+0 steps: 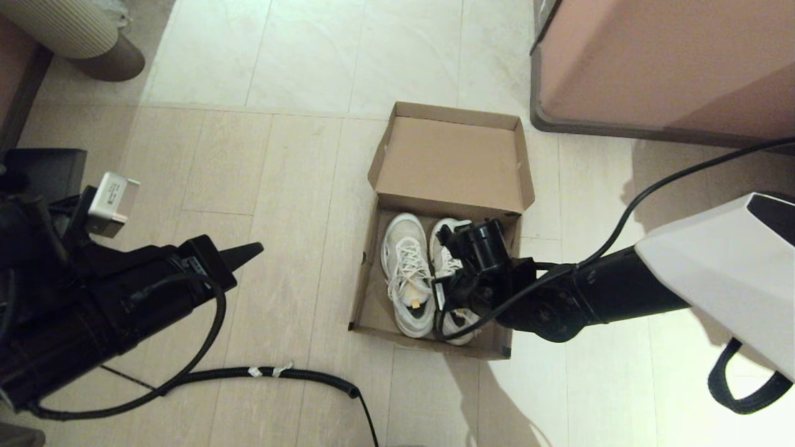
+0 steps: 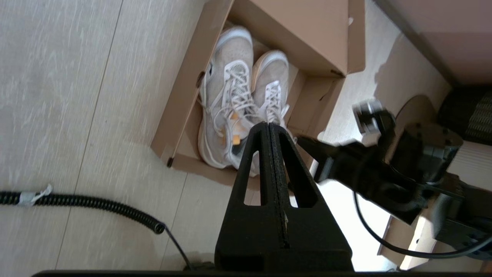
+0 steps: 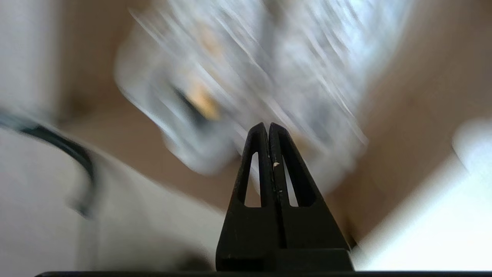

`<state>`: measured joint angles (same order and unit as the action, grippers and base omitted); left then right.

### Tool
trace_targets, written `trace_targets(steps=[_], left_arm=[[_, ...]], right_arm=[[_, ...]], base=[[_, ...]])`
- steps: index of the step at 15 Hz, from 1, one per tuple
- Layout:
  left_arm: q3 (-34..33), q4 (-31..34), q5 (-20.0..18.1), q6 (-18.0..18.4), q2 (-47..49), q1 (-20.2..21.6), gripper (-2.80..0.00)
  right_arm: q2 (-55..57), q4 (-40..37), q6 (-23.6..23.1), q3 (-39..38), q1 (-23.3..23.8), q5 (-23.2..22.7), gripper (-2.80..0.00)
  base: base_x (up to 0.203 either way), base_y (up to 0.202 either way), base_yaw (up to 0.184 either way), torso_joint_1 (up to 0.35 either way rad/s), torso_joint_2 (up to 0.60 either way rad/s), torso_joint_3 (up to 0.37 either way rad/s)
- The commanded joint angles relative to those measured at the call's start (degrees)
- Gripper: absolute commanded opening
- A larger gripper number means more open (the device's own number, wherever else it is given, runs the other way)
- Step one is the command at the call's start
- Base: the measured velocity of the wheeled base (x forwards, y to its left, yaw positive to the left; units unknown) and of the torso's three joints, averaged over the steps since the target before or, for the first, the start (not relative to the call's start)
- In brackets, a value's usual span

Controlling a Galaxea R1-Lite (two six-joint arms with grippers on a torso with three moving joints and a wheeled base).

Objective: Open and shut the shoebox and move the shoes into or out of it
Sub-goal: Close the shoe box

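The brown cardboard shoebox (image 1: pixel 367 298) stands open on the floor, its lid (image 1: pixel 450 161) folded back. Both white sneakers (image 1: pixel 407 273) lie inside, side by side, toes toward the lid; the left wrist view shows the shoes (image 2: pixel 234 96) and the box (image 2: pixel 180 111) too. My right gripper (image 3: pixel 268 125) is shut with nothing in it, low over the heel of the right-hand sneaker. That arm's wrist (image 1: pixel 481 261) hides most of that shoe. My left gripper (image 1: pixel 251 251) (image 2: pixel 268 124) is shut and empty, above the floor to the left of the box.
A large pinkish-brown furniture block (image 1: pixel 664 62) stands just behind and right of the box. A black corrugated cable (image 1: pixel 298 374) lies across the floor in front of the box. A ribbed grey object (image 1: pixel 81 31) sits at the far left back.
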<state>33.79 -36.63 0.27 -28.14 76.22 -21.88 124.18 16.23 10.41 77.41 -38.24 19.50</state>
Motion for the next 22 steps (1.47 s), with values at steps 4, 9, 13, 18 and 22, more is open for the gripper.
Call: trace_targets(steps=[4, 9, 13, 18, 22], left_arm=[[-0.56, -0.20, 0.01, -0.32, -2.00, 0.00, -2.80], [-2.27, -0.19, 0.00, -1.13, -3.48, 0.00, -2.80], [-2.60, -0.19, 0.08, -2.36, -4.33, 0.00, -2.80], [-3.71, -0.11, 0.02, -2.63, -7.13, 0.00, -2.80], [-4.59, -0.11, 0.08, -2.63, -8.78, 0.00, -2.80]], right_arm=[[14.80, -5.12, 0.16, 23.63, -5.41, -0.42, -2.80], [22.46, -12.60, 0.68, 34.18, -8.73, -0.61, -2.80], [22.68, -13.09, 2.38, 32.71, -10.84, -0.61, -2.80], [25.75, -13.15, 2.67, 33.41, -11.28, -0.58, -2.80], [28.91, -12.87, 2.05, 34.44, -10.91, 0.13, -2.80]], base=[[0.000, 0.000, 0.000, 0.000, 0.00, 0.000], [0.000, 0.000, 0.000, 0.000, 0.00, 0.000], [0.000, 0.000, 0.000, 0.000, 0.00, 0.000], [0.000, 0.000, 0.000, 0.000, 0.00, 0.000], [0.000, 0.000, 0.000, 0.000, 0.00, 0.000]])
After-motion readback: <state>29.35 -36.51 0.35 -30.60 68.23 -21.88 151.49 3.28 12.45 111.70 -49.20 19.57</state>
